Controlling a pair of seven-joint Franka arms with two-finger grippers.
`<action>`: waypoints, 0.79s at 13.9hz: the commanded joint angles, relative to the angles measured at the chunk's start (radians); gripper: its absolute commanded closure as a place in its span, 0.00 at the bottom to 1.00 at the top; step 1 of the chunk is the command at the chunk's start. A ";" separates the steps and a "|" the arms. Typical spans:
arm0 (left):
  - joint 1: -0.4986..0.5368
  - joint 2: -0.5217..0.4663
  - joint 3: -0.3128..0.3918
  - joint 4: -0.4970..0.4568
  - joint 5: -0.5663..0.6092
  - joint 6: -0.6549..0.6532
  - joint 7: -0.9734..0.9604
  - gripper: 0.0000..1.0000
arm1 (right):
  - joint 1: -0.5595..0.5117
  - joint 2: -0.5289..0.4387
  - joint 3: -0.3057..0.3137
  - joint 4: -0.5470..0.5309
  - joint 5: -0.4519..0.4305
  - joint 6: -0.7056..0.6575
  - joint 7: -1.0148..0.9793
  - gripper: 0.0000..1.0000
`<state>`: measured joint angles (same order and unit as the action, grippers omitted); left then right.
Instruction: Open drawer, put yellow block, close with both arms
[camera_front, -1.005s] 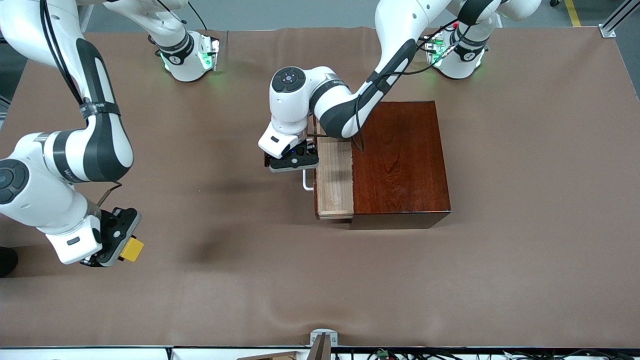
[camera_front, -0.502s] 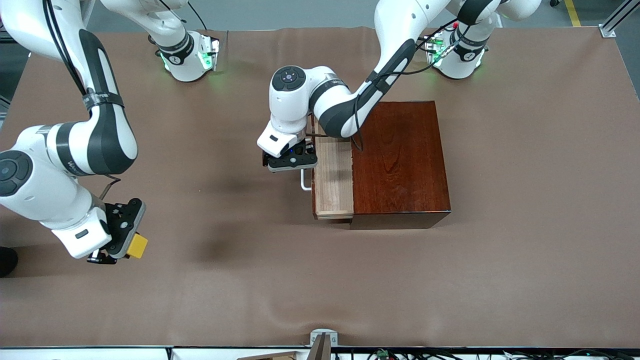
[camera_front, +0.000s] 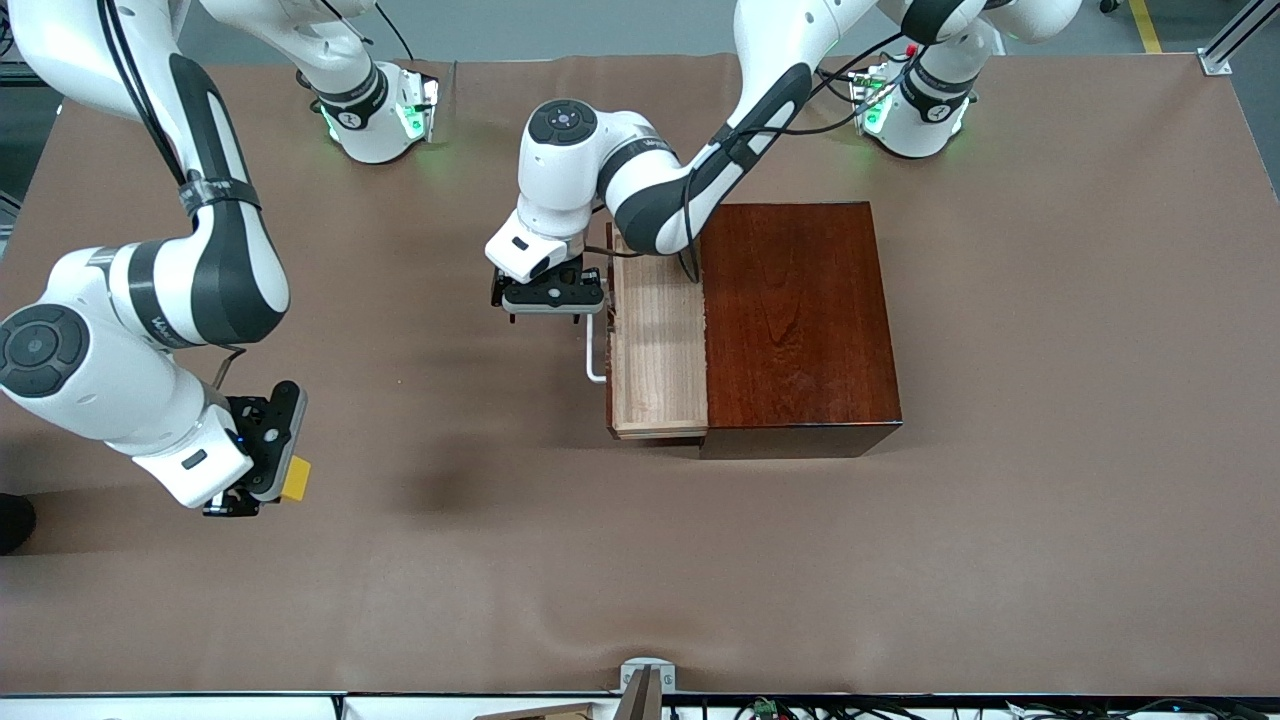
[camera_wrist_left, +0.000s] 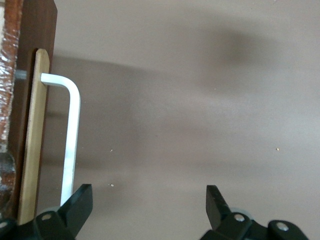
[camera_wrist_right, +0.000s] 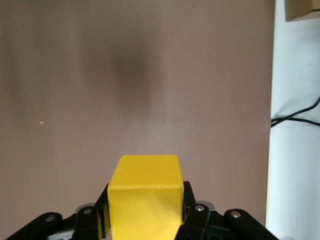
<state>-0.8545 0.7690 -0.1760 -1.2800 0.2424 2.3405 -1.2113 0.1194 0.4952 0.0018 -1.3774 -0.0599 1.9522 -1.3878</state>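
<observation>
Drawer (camera_front: 655, 345) is pulled partway out of the dark wooden box (camera_front: 800, 320), pale wood tray showing, and it looks empty as far as I can see. The white bar handle (camera_front: 593, 352) sticks out from its dark front toward the right arm's end of the table (camera_front: 1050, 400).

The left pincer (camera_front: 552, 297) sits right at that handle, at the end of the bar farther from the front camera. In the left wrist view its fingers (camera_wrist_left: 75, 210) are spread wide, one of them just beside the handle (camera_wrist_left: 72, 135), the other well apart from it, so it's open and not clamped on anything.

The right pincer (camera_front: 262, 462) is way over at the right arm's end of the table, up over bare brown cloth. It's closed on the yellow block (camera_front: 295, 478), and the right wrist view shows the block (camera_wrist_right: 145, 195) squeezed between both fingers (camera_wrist_right: 192, 212), with the table's edge showing past it.
</observation>
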 joint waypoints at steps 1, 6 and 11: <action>0.005 0.007 0.004 0.037 -0.015 -0.015 0.013 0.00 | 0.017 -0.017 -0.005 0.038 -0.009 -0.077 -0.008 1.00; 0.159 -0.189 -0.014 0.013 -0.131 -0.240 0.151 0.00 | 0.051 -0.014 -0.005 0.079 -0.012 -0.162 0.016 1.00; 0.388 -0.371 -0.017 -0.024 -0.285 -0.568 0.476 0.00 | 0.159 -0.012 -0.003 0.104 -0.003 -0.183 0.108 1.00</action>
<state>-0.5513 0.4829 -0.1779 -1.2329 0.0129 1.8435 -0.8469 0.2255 0.4938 0.0038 -1.2863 -0.0593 1.7892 -1.3231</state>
